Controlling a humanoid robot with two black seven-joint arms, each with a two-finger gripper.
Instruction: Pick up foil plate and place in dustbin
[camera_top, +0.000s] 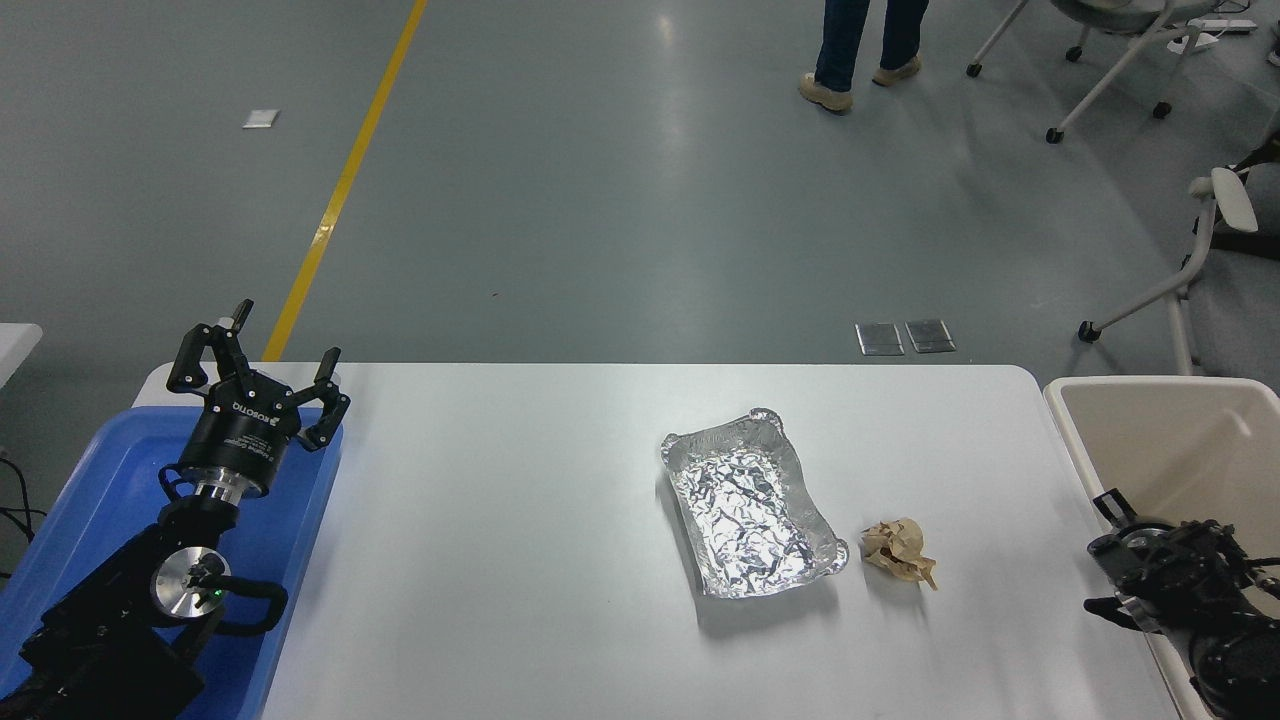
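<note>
Foil plate (752, 515) lies left of paper ball (898, 551).

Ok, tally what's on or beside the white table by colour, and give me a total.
Silver: 1, the foil plate
Brown: 1, the crumpled paper ball
Blue: 1, the plastic tray
Beige: 1, the dustbin
Total: 4

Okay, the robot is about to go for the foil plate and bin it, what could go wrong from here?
The foil plate is thin and crinkled, so a pinch on its bent rim may crush or slip. The crumpled paper ball lies between it and the dustbin, so a low carry could knock it. The right gripper must clear the bin's rim first.
</note>
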